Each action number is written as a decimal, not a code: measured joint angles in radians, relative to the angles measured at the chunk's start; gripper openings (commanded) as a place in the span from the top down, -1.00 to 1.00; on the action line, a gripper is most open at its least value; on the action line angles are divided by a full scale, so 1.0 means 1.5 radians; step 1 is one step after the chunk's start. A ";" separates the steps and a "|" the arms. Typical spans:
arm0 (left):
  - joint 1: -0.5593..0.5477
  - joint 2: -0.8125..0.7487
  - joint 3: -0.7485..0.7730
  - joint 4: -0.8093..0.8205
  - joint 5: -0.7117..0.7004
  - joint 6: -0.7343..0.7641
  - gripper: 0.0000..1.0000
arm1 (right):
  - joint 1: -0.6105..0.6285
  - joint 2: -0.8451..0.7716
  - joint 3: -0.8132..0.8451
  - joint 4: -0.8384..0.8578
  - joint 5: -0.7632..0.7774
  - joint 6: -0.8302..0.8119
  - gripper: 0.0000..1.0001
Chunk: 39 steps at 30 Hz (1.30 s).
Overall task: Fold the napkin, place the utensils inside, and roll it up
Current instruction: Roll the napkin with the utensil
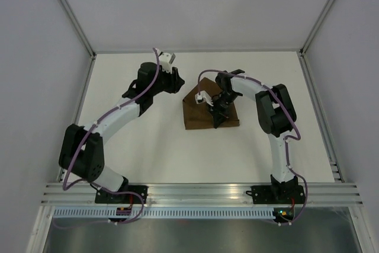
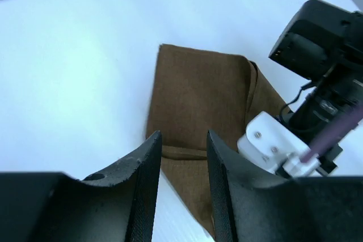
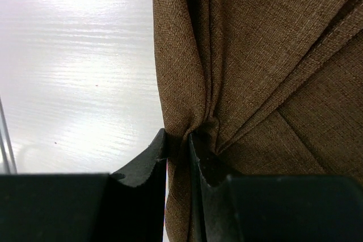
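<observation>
Left tool (image 2: 182, 140) at the bottom of the frame, fingers parted; folded brown napkin (image 2: 198, 94) mid-frame on the white counter (image 2: 74, 72), right arm (image 2: 317, 43) over its right edge

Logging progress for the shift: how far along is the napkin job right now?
Done: the napkin lies partly folded, layers overlapping. In hand: the right gripper is shut on a bunched edge, while the left gripper hovers open nearby. Left: finishing the fold, placing the knife, which no view shows, and rolling.
</observation>
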 measured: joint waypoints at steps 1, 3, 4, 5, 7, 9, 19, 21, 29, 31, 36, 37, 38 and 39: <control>-0.002 -0.029 -0.027 0.019 -0.015 -0.003 0.13 | -0.003 0.013 0.016 -0.017 -0.007 -0.001 0.74; -0.009 -0.090 -0.082 0.060 -0.049 -0.002 0.12 | -0.009 0.037 0.045 -0.048 -0.021 -0.002 0.74; -0.020 -0.114 -0.104 0.080 -0.068 0.005 0.12 | -0.010 0.049 0.059 -0.064 -0.026 -0.003 0.74; -0.035 -0.136 -0.124 0.096 -0.087 0.016 0.11 | -0.012 0.060 0.074 -0.079 -0.031 -0.002 0.74; -0.088 -0.167 -0.159 0.129 -0.135 0.062 0.09 | -0.016 0.080 0.099 -0.106 -0.039 -0.002 0.74; -0.156 -0.188 -0.199 0.163 -0.171 0.113 0.07 | -0.019 0.094 0.116 -0.127 -0.046 -0.002 0.74; -0.355 -0.133 -0.284 0.208 -0.247 0.319 0.02 | -0.035 0.149 0.168 -0.203 -0.084 0.000 0.74; -0.378 -0.095 -0.284 0.209 -0.254 0.343 0.02 | -0.037 0.153 0.171 -0.209 -0.089 0.001 0.74; -0.414 0.062 -0.246 0.208 -0.253 0.417 -0.01 | -0.044 0.160 0.174 -0.223 -0.096 0.001 0.74; -0.414 0.083 -0.230 0.208 -0.251 0.429 -0.01 | -0.044 0.161 0.175 -0.223 -0.096 0.001 0.74; -0.414 0.133 -0.183 0.209 -0.246 0.454 -0.01 | -0.045 0.170 0.185 -0.234 -0.101 0.002 0.74; -0.414 0.143 -0.176 0.209 -0.246 0.459 0.00 | -0.045 0.172 0.188 -0.236 -0.101 0.002 0.74; -0.414 0.150 -0.172 0.209 -0.245 0.461 0.00 | -0.046 0.173 0.189 -0.238 -0.101 0.002 0.74; -0.414 0.159 -0.168 0.210 -0.243 0.463 0.00 | -0.046 0.174 0.191 -0.239 -0.101 0.003 0.74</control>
